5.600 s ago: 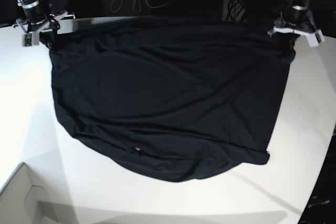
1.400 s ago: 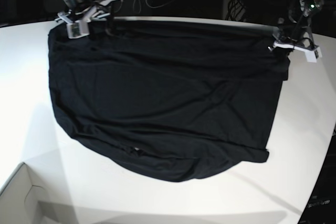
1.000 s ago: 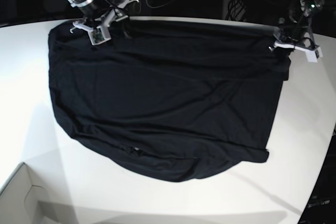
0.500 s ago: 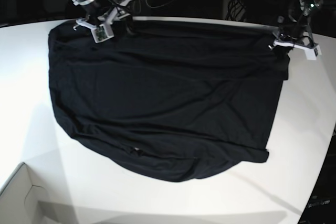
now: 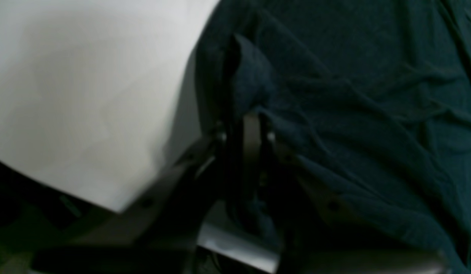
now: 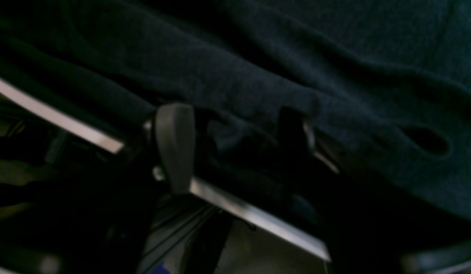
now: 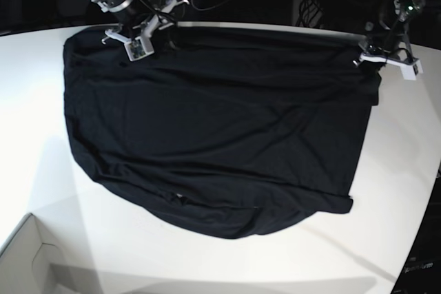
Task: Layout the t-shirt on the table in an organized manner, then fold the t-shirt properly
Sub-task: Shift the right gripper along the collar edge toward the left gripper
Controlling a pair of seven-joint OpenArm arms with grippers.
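Base view first: the t-shirt [image 7: 213, 129] lies spread over the white surface [image 7: 31, 142], its long axis running sideways from one hand to the other, the bulk of the cloth falling away in front of both. Left hand [image 7: 381, 60] sits at one far corner, fingers pinched tight on the t-shirt's edge — the left wrist view shows a little peak of fabric standing up just past the closed fingers [image 5: 251, 140], with bare surface off to one side. Right hand [image 7: 141, 36] is at the other end of that same far edge, though set inward from the true corner, which bulges out beyond it. Its fingers [image 6: 174, 146] stand well apart, straddling a ridge of hem — nothing gripped yet, by the look of it. My read: the coming move turns on that hem fold lying right between the right hand's fingers, and the right hand is the one placed to take it. Hard to judge — the right wrist view is dark, and the far finger is mostly lost against the black cloth. Sleeves and collar cannot be picked out anywhere.
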